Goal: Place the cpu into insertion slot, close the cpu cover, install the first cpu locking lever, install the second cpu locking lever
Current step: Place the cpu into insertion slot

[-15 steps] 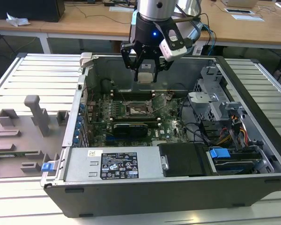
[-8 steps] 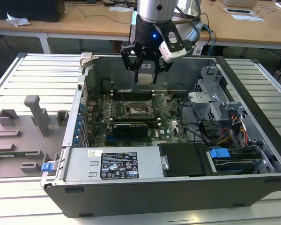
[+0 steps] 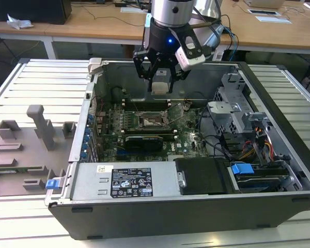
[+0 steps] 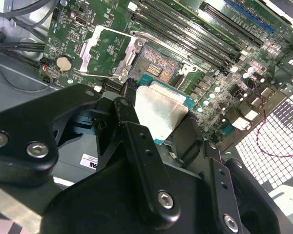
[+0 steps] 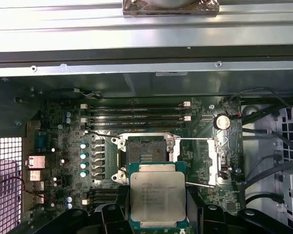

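Hanging wrist-down over the computer case [image 3: 144, 217], our gripper [image 3: 161, 83] clamps its fingers [image 4: 132, 131] on the cpu [image 5: 157, 200] above the bare insertion slot [image 5: 145, 151]; we see the cpu cover [image 5: 216, 161] open.

The gripper [image 4: 158, 122] clamps the cpu [image 4: 162, 108] by two opposite edges, metal top facing the camera. Beyond it the insertion slot [image 4: 155, 62] lies uncovered. The cpu cover [image 4: 128, 57] stands swung open on one side, with long memory slots [image 4: 195, 29] on the other.

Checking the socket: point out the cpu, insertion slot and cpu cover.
cpu [image 5: 157, 195], first wrist view, metal top.
insertion slot [image 5: 145, 152], first wrist view, socket middle.
cpu cover [image 5: 218, 163], first wrist view, outer bar.
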Robot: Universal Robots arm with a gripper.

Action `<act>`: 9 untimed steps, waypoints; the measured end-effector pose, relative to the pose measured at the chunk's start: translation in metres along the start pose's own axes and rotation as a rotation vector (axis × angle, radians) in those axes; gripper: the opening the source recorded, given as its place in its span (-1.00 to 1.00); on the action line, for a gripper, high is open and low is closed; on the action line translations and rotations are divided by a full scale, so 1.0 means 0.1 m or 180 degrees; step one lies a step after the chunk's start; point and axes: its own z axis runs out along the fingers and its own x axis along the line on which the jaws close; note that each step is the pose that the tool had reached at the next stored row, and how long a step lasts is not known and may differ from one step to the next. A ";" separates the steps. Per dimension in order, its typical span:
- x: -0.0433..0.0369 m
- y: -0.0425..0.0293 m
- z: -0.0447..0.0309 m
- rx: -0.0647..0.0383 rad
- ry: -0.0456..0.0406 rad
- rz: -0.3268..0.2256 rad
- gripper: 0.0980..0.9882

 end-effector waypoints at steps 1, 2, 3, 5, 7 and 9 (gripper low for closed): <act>0.000 0.000 0.003 0.0000 0.0000 0.0000 0.00; 0.000 0.000 0.005 0.0000 0.0000 0.0000 0.00; 0.000 0.000 0.007 0.0000 0.0000 0.0000 0.00; 0.000 -0.001 0.015 0.0000 0.0000 0.0000 0.00; 0.000 -0.002 0.024 0.0000 0.0000 0.0000 0.00; -0.001 -0.002 0.028 0.0000 0.0000 0.0000 0.00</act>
